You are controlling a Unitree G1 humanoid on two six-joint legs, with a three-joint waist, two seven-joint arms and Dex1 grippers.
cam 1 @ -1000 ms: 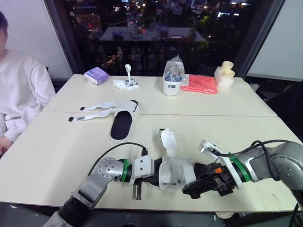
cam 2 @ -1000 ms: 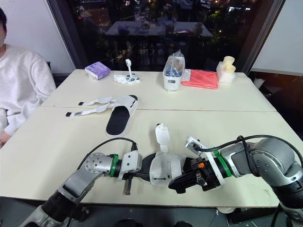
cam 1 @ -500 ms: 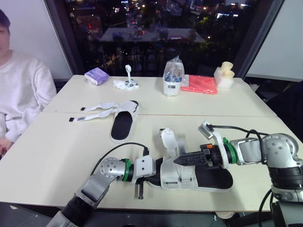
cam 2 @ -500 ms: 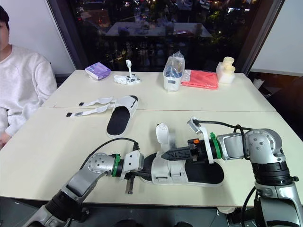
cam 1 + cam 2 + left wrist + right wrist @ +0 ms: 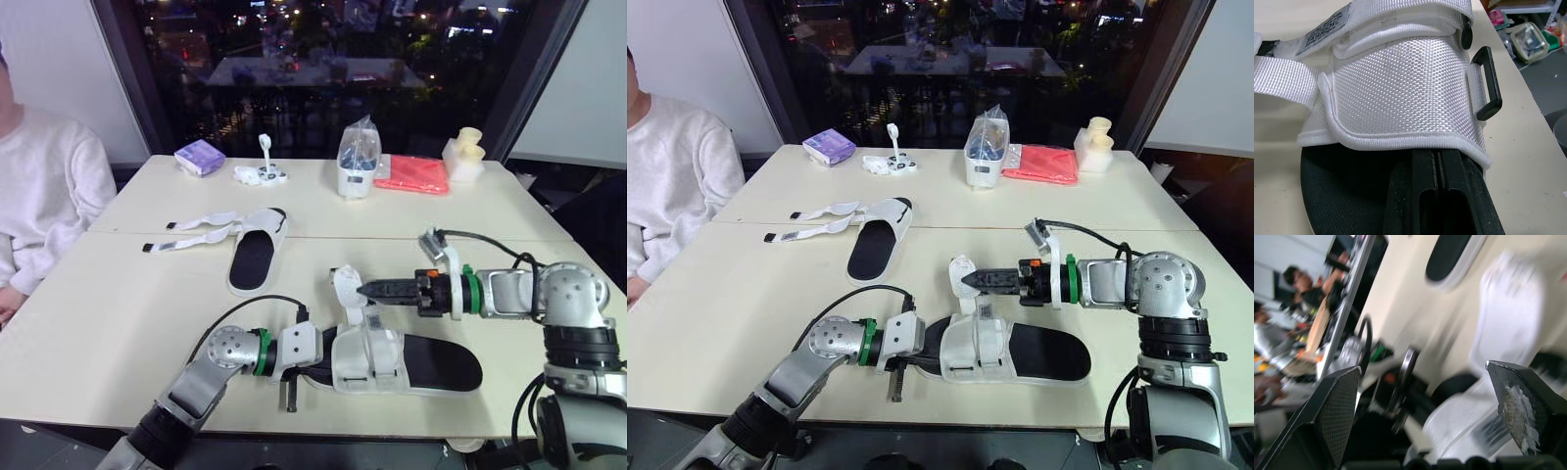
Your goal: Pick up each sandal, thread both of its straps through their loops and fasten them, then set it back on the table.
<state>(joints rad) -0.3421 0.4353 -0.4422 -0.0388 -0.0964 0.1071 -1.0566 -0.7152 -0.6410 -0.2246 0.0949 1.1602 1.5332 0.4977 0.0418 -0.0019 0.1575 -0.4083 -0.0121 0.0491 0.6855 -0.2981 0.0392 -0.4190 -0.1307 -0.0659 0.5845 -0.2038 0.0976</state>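
Near sandal (image 5: 431,364) lies lower middle on the table (image 5: 118,323), one strap (image 5: 345,285) sticking up loose. My left hand (image 5: 1435,161) is closed, tucked under its upper (image 5: 1400,93). My right hand (image 5: 364,290) gapes wide and empty, tips by that strap. Risk: it knocks the strap aside and closes on nothing, or the unpinned sandal slides.

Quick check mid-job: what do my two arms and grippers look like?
Both arms are silver-grey metal with a green wrist ring and a looping black cable: left arm, right arm. The left gripper has a white housing; the right gripper has black, textured fingers.
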